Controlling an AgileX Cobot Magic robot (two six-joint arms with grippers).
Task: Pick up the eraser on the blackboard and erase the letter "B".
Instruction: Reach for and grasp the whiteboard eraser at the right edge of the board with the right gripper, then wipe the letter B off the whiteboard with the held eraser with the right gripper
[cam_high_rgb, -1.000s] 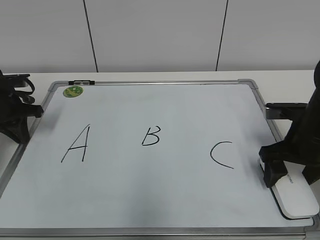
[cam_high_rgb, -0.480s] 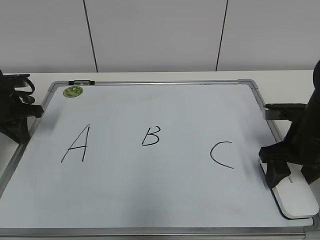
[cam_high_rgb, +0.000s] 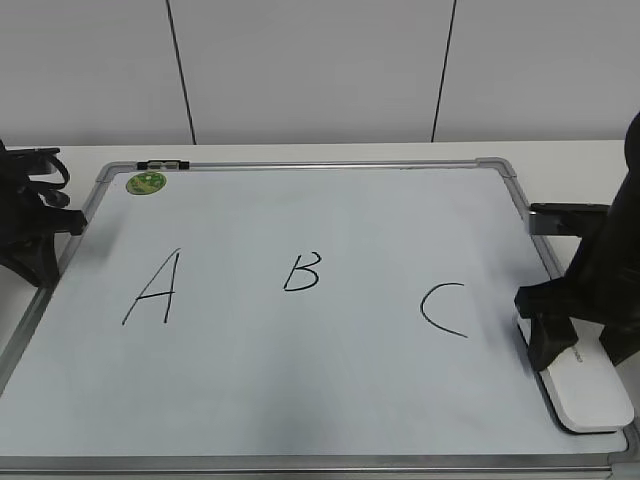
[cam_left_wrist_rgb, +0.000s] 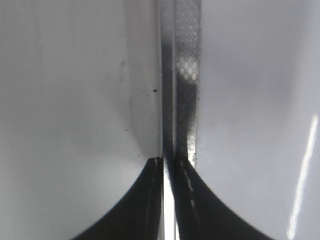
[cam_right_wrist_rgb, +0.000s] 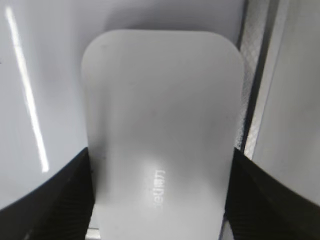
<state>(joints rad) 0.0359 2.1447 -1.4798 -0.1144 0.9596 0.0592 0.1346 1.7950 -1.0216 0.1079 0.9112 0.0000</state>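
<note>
The eraser (cam_high_rgb: 590, 395) is a flat white block lying at the right edge of the blackboard (cam_high_rgb: 350, 380). In the right wrist view the eraser (cam_right_wrist_rgb: 160, 110) fills the middle. My right gripper (cam_high_rgb: 583, 347) straddles it, and both black fingers (cam_right_wrist_rgb: 160, 200) press its long sides. The letter "B" (cam_high_rgb: 302, 271) is in black marker at the board's middle, well left of the eraser. My left gripper (cam_high_rgb: 35, 262) rests at the board's left edge, and its fingers (cam_left_wrist_rgb: 170, 162) are shut and empty over the metal frame (cam_left_wrist_rgb: 182, 75).
A black "A" (cam_high_rgb: 152, 288) is left of the "B" and a black "C" (cam_high_rgb: 445, 308) is right of it, close to the eraser. A round green magnet (cam_high_rgb: 146, 183) and a small marker (cam_high_rgb: 162, 164) sit at the board's top left corner.
The right gripper has closed in on the eraser and the eraser's near end has shifted slightly left. The left arm has not moved.
</note>
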